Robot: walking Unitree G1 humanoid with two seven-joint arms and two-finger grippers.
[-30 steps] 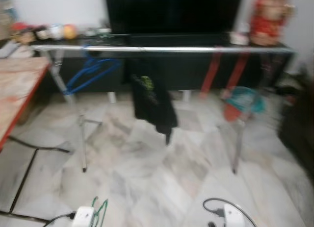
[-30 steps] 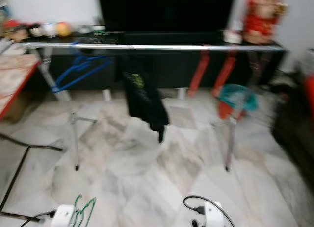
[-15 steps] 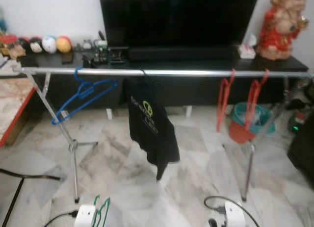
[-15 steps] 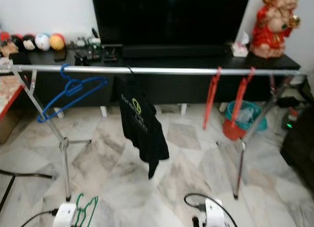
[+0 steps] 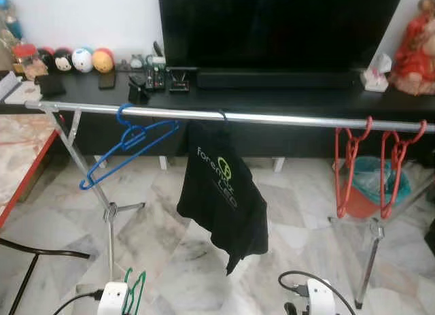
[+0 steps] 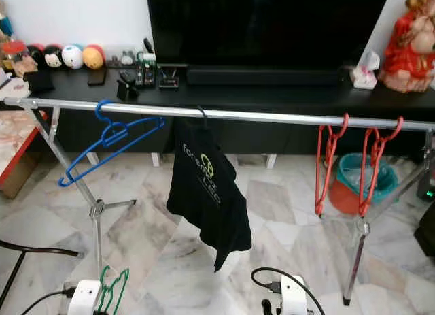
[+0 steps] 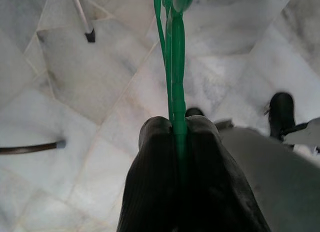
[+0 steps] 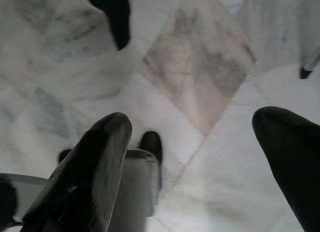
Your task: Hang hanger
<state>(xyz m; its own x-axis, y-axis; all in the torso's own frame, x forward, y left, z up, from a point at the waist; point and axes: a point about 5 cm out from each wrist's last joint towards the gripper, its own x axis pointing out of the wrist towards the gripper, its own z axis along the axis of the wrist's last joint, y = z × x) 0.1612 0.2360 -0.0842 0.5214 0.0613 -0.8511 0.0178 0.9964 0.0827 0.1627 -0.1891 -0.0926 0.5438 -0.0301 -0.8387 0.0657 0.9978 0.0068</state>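
Across the marble floor [image 5: 61, 213] in front of the robot stands a silver clothes rail [image 5: 285, 118], its bar running level from side to side, with a black TV stand [image 5: 272, 101] and a large dark television [image 5: 279, 26] behind it. On the rail, toward its left end, a blue hanger [image 5: 129, 150] hangs tilted, its lower arm dropping leftward. Just right of that hanger, a black T-shirt [image 5: 224, 196] with green print hangs from the rail by a thin hook. Toward the rail's right end hang two red hangers [image 5: 370, 165], edge-on and near each other, and behind them on the floor sits a teal and orange bin [image 5: 370, 186]. Behind the rail's left end, small round toy heads [image 5: 81, 59] line the TV stand; behind its right end stands a red figurine [image 5: 416, 50].

Below the rail's left part, the left gripper [image 7: 178, 129] has its two black fingers [image 7: 152, 177] clenched on the green hanger [image 7: 175, 66], whose thin wires rise straight out from between them. In the head views the green hanger [image 5: 134, 292] shows low, beneath the blue hanger and well apart from the bar. Below the T-shirt, the right gripper [image 8: 200, 137] is released, its fingers [image 8: 95, 157] spread wide over bare marble, holding nothing. A black cable [image 5: 306, 279] curls by the right arm.
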